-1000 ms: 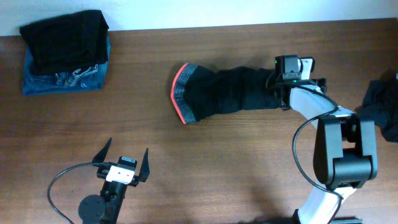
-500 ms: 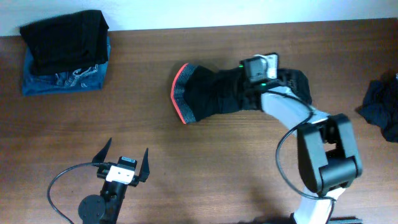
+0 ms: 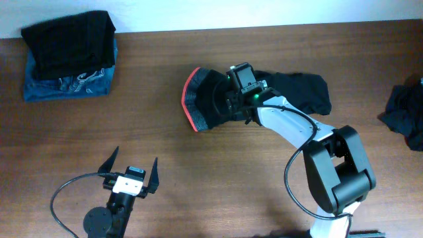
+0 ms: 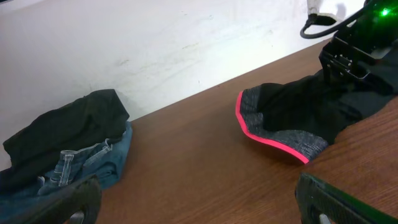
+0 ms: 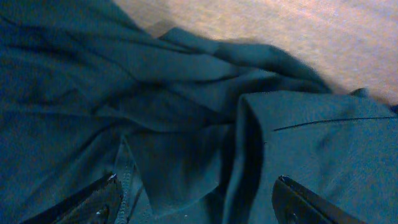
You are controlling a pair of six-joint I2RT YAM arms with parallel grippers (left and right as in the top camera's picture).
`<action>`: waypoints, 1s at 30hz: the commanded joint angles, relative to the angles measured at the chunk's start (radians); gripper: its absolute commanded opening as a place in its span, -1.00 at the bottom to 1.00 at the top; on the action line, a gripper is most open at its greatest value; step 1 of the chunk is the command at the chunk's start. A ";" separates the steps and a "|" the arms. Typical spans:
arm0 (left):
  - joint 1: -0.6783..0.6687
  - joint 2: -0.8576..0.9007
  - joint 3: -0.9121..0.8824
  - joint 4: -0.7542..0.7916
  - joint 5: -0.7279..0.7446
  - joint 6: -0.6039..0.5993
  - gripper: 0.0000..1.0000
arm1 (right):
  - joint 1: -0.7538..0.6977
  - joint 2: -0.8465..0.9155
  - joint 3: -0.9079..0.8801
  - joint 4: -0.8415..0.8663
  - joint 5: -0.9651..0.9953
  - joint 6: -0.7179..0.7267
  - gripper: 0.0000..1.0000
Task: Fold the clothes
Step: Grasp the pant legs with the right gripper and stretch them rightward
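Observation:
A long black garment (image 3: 291,92) lies across the table's far middle, its grey waistband edged red-orange (image 3: 190,99) at the left end. My right gripper (image 3: 234,104) hovers low over the garment just right of the waistband. In the right wrist view its fingers (image 5: 196,199) are spread wide, with rumpled dark cloth (image 5: 186,112) between and beneath them. My left gripper (image 3: 135,160) is open and empty at the front left, well short of the waistband (image 4: 273,134). A folded black piece (image 3: 69,39) lies on a blue patterned one (image 3: 79,84) at the far left.
A dark crumpled garment (image 3: 404,112) lies at the right edge. The folded stack also shows in the left wrist view (image 4: 68,149), against the white wall (image 4: 155,43). Bare wooden table (image 3: 218,178) spans the front.
My right arm has swept left along the black garment, from its right end to near the waistband. The garment's right end now lies uncovered. The left arm has not moved.

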State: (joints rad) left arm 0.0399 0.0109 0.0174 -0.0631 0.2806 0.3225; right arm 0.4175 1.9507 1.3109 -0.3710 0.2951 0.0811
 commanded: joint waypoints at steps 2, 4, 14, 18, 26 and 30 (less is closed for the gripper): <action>0.004 -0.006 -0.004 -0.002 0.004 0.008 0.99 | -0.027 0.019 0.017 0.013 -0.048 0.014 0.60; 0.004 -0.006 -0.004 -0.002 0.004 0.008 0.98 | -0.050 0.019 0.017 0.018 -0.048 0.014 0.54; 0.004 -0.006 -0.004 -0.002 0.004 0.008 0.99 | -0.151 0.056 0.017 -0.041 -0.171 -0.009 0.22; 0.004 -0.006 -0.004 -0.002 0.004 0.008 0.98 | -0.149 0.073 0.017 -0.041 -0.172 -0.025 0.21; 0.004 -0.006 -0.004 -0.002 0.004 0.008 0.98 | -0.150 0.117 0.017 -0.047 -0.181 -0.024 -0.34; 0.004 -0.006 -0.004 -0.002 0.004 0.008 0.98 | -0.150 0.095 0.017 -0.058 -0.084 -0.020 -0.92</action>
State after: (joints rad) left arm 0.0399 0.0109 0.0174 -0.0631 0.2806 0.3225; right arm 0.2623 2.0380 1.3178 -0.4171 0.1604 0.0540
